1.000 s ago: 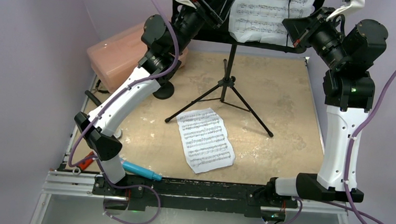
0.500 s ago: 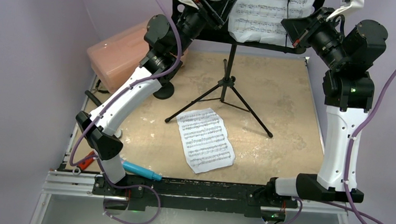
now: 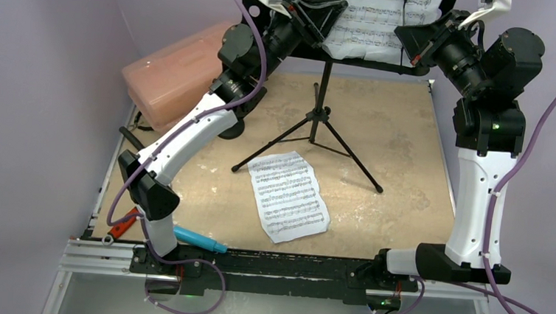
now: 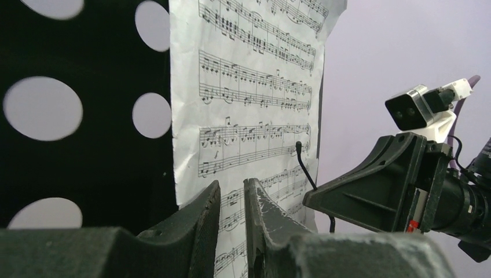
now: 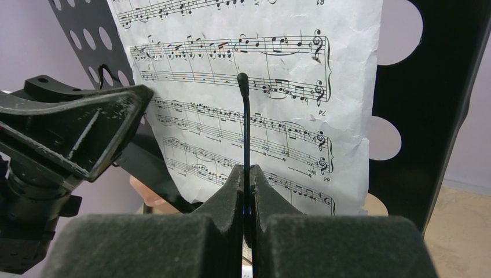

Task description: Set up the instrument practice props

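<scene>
White page (image 3: 373, 19) sits on the music stand (image 3: 319, 116) at top centre. Right gripper (image 5: 247, 174) clamps the stand's wire clip (image 5: 246, 116). Left gripper (image 4: 232, 197) is nearly closed by the page's edge, and I cannot tell if it grips. Next, probably: ease the clip onto the page, then fetch the centre page (image 3: 288, 195).

Soft, even light falls from overhead. The tan mottled table top (image 3: 402, 136) is bright, with only faint shadows under the black tripod music stand (image 3: 321, 116). In the wrist views the left gripper (image 4: 233, 194) and right gripper (image 5: 247, 174) sit close to the lens and blur. The white sheet-music page (image 4: 249, 104) and thin black wire page-holder (image 5: 246, 121) stay crisp. The stand's perforated desk (image 4: 116, 156) goes almost featureless black, and the pale lavender wall (image 4: 394, 46) shows bright through its holes.
</scene>
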Action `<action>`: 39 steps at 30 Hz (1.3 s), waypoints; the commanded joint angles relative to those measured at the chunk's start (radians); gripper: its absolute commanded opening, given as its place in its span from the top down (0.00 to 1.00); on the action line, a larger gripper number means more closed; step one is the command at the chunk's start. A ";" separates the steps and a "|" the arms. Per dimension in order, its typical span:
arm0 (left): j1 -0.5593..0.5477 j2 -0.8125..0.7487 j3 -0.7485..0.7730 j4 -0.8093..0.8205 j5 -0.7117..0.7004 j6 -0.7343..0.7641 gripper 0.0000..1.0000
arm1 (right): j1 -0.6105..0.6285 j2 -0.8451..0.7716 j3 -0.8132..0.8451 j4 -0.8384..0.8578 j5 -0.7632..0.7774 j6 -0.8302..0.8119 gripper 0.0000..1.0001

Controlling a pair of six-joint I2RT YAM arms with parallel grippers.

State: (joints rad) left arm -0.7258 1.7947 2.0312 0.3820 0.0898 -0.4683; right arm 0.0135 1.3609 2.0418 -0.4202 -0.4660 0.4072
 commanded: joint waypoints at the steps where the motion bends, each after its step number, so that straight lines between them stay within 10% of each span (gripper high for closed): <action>1: -0.014 0.017 0.039 0.051 0.035 -0.037 0.81 | 0.004 -0.034 0.021 0.122 -0.049 0.026 1.00; 11: -0.036 0.049 0.089 0.047 0.046 -0.022 0.86 | 0.003 -0.032 0.019 0.130 -0.054 0.035 1.00; 27: -0.036 -0.216 -0.141 -0.012 -0.221 0.266 0.37 | 0.004 -0.034 0.011 0.129 -0.062 0.038 1.00; 39: -0.036 -0.160 -0.085 -0.122 -0.243 0.243 0.41 | 0.004 -0.036 0.019 0.129 -0.061 0.038 1.00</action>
State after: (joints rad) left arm -0.7631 1.5944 1.8935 0.3195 -0.1326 -0.2245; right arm 0.0135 1.3609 2.0369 -0.4091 -0.4900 0.4267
